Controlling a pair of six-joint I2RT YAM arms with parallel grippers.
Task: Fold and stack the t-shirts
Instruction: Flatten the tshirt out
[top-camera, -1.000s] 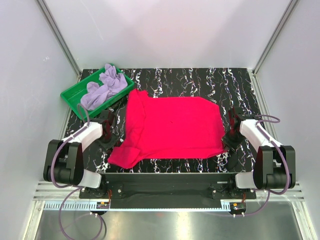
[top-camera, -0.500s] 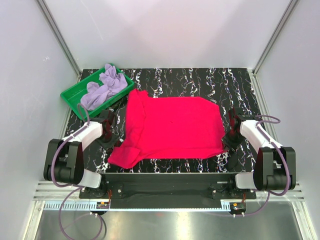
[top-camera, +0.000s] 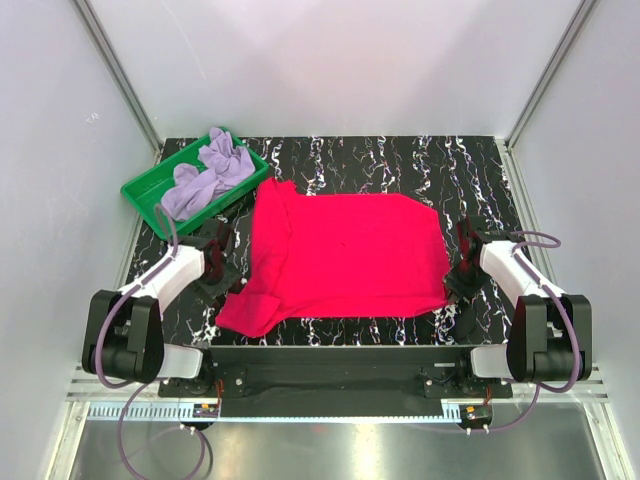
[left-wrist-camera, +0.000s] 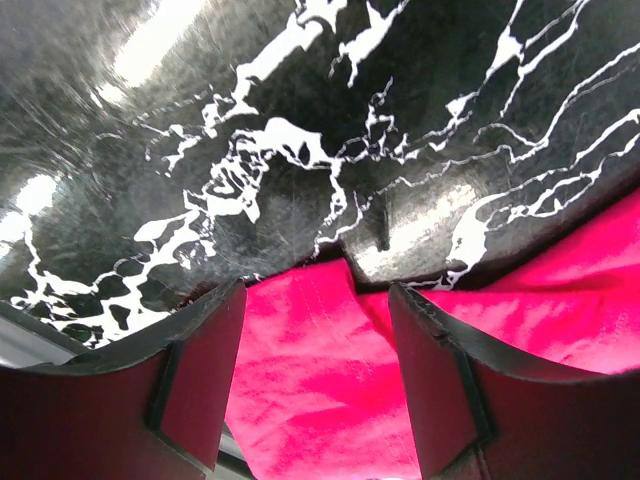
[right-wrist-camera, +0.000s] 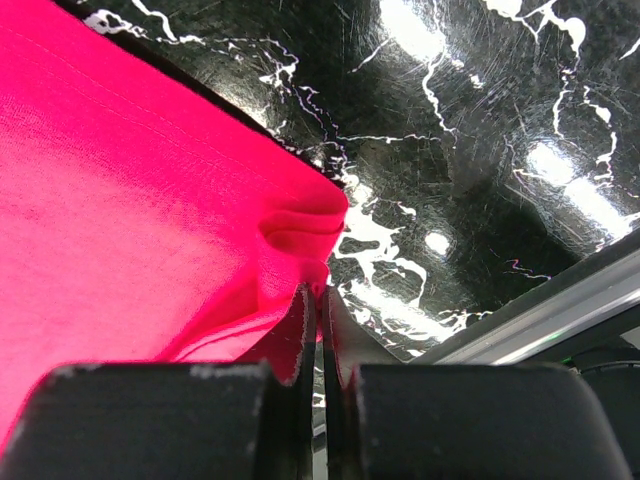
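Note:
The crimson t-shirt (top-camera: 345, 255) lies spread flat in the middle of the black marbled table (top-camera: 400, 160). My left gripper (top-camera: 220, 270) sits at its near-left sleeve. In the left wrist view this gripper (left-wrist-camera: 315, 295) is open, its fingers standing either side of the red sleeve cloth (left-wrist-camera: 310, 380) without pinching it. My right gripper (top-camera: 458, 285) is at the shirt's near-right corner. The right wrist view shows it (right-wrist-camera: 322, 295) shut on a bunched fold of the red hem (right-wrist-camera: 300, 225). The lavender t-shirt (top-camera: 205, 175) lies crumpled in the green tray (top-camera: 140, 190).
The green tray stands at the table's far-left corner, close behind my left arm. White walls with metal rails close in the left, right and back. The table's near edge and a metal frame (right-wrist-camera: 540, 310) run just below the right gripper.
The left arm has shifted slightly, its elbow dropping toward the near edge. The crimson shirt, the right arm and the lavender shirt have not moved.

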